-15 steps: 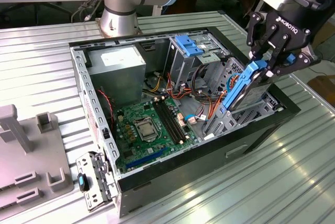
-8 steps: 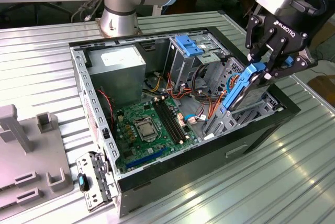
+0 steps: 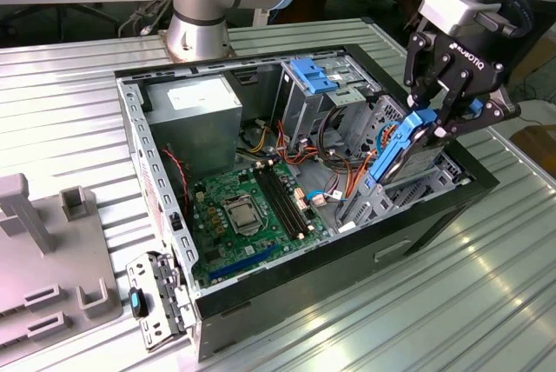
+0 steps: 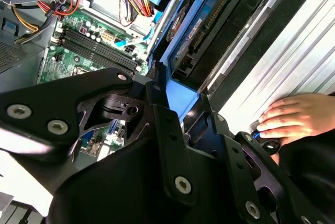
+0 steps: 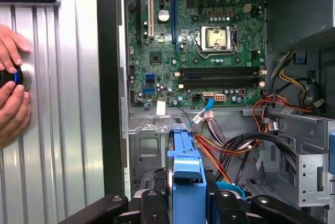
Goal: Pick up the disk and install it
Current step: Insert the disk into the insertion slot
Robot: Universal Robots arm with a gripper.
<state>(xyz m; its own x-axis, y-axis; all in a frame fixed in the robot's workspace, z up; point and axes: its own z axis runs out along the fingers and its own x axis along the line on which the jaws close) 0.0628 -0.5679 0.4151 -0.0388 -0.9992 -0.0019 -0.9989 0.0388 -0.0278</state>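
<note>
**A:** Item one, the disk [image 3: 407,153]: where is it?

**B:** Off the desk [image 3: 452,302] and inside the open computer case [image 3: 261,289]. It is tilted, with its lower end at the mouth of the drive cage [image 3: 369,189], on the exterior view's right. The tool [image 3: 439,124] is clamped on the upper end of its blue carrier.

**A:** Progress?

**B:** Pick-up looks done. Installation appears partly done: the carrier is lined up with the cage rails, but much of its length stands proud. I judge it not yet seated.

**A:** Item two, edges?

**B:** The case's black rim is just beside the disk on the outer side, and the cage's sheet-metal walls are close on both flanks. In the first wrist view the carrier [image 5: 187,174] runs between those walls.

**A:** Obstructions?

**B:** The cable bundle [image 3: 334,159], orange, red and black, lies near the cage on the motherboard [image 3: 252,207] side. I cannot tell whether it touches the disk. The blue bracket [image 3: 314,75] on the upper bay is well apart.

**A:** Open room?

**B:** Free above the case and narrow along the rails. A person's hands [image 5: 11,85] rest on the desk outside the case wall, apart from the tool.
</note>
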